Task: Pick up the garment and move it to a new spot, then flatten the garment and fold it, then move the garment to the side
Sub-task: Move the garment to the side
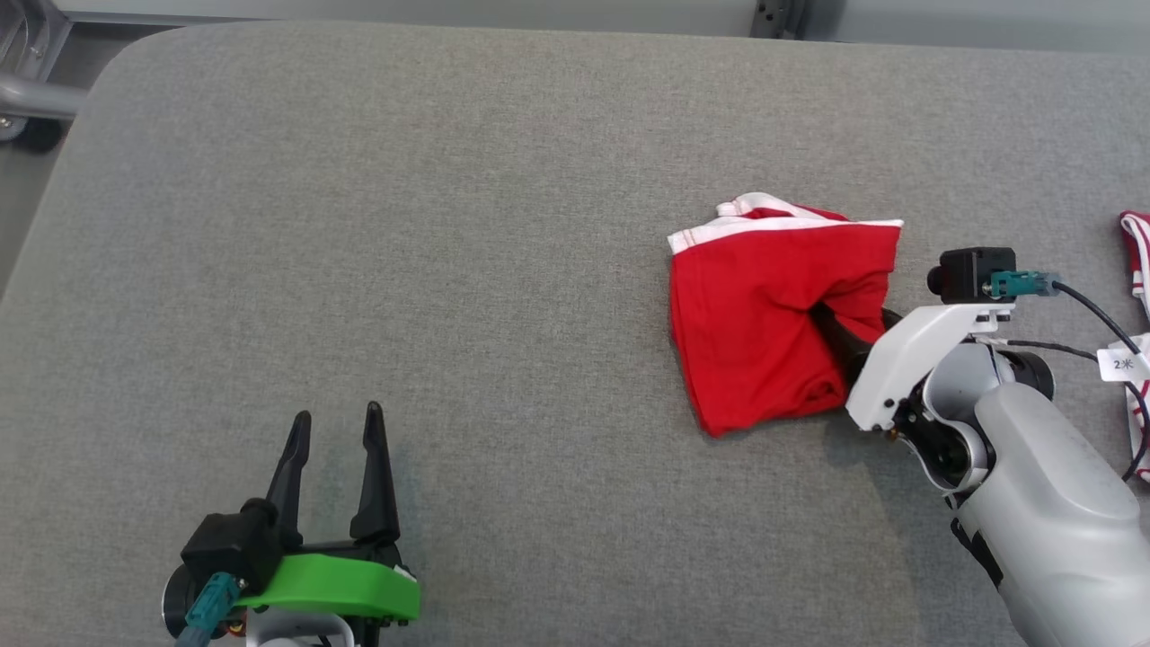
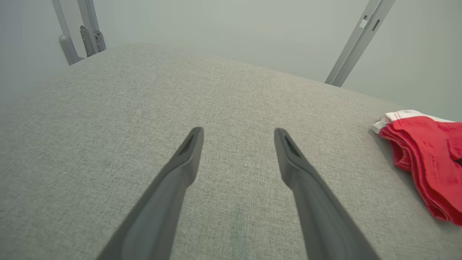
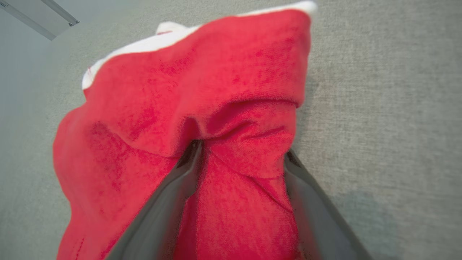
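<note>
One folded red garment with white waistband [image 1: 764,305] lies on a grey fabric surface [image 1: 404,198]. Right end effector [image 3: 242,148], spread wide, straddles a ridge at the garment's edge; left end effector [image 1: 338,412], also spread, hovers well apart from it, bare surface between.

Head camera: high above the bench [image 1: 449,225], looking steeply down. The red garment [image 1: 773,314] sits right of frame centre, at middle distance.

Left wrist camera: low over the bench, well to the garment's left. It faces along the left gripper [image 2: 238,130] toward the far edge, and the garment [image 2: 426,155] is cut by the right border.

Right wrist camera: very close to the garment [image 3: 202,90], looking along the right gripper [image 3: 242,148] into the cloth, with the near fabric soft-focused.

Shared by all three views: the garment and the grey bench beside it.
</note>
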You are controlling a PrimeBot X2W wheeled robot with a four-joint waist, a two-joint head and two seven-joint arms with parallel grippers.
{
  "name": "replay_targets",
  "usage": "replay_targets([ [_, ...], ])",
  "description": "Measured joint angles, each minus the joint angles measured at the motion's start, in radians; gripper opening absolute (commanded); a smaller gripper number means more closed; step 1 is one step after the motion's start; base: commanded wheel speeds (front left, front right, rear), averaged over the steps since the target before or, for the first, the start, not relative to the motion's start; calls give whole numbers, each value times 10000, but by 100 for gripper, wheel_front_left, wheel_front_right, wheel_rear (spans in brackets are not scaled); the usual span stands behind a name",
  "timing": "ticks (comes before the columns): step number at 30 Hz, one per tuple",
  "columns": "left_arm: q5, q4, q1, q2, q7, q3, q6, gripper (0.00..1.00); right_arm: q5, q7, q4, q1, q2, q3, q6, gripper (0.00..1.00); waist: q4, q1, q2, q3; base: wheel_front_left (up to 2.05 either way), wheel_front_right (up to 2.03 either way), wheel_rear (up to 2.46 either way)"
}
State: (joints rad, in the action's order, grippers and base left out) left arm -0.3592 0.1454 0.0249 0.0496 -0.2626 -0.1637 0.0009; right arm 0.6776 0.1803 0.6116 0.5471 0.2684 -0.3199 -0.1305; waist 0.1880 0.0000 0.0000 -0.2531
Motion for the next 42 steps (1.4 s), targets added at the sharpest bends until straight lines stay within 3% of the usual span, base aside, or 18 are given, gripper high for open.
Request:
replay_targets([
  [8,98,-192,0,-2,0,293,40,100,1035,-646,-748,265,117,-558,-2,0,-873,0,0,-262,0,0,0],
  [18,809,-259,701,-10,-2,343,-368,100,1570,155,-1971,405,2075,148,0,0,-2861,0,0,-625,0,0,0],
  [25,1158,50,830,19,-13,368,-495,100,1488,947,-1446,1424,2752,1279,-2,0,-3551,0,0,-1410,0,0,0],
  [29,1160,169,830,63,-13,537,-533,100,575,1216,-378,1895,2963,1567,-6,0,-3631,0,0,-1804,0,0,0],
  [31,1164,159,831,71,-13,621,-535,100,-293,936,326,2163,3112,1858,-8,100,-3597,0,0,-1928,0,0,0],
  [36,1080,77,831,58,-13,690,-537,100,-1707,-709,970,2341,2970,2276,-4,100,-3367,1,0,-1929,0,0,0],
  [42,802,-4,652,25,-13,813,-445,100,-2671,-2865,286,1470,2767,2711,-6,100,-3217,1,0,-1387,0,0,0],
])
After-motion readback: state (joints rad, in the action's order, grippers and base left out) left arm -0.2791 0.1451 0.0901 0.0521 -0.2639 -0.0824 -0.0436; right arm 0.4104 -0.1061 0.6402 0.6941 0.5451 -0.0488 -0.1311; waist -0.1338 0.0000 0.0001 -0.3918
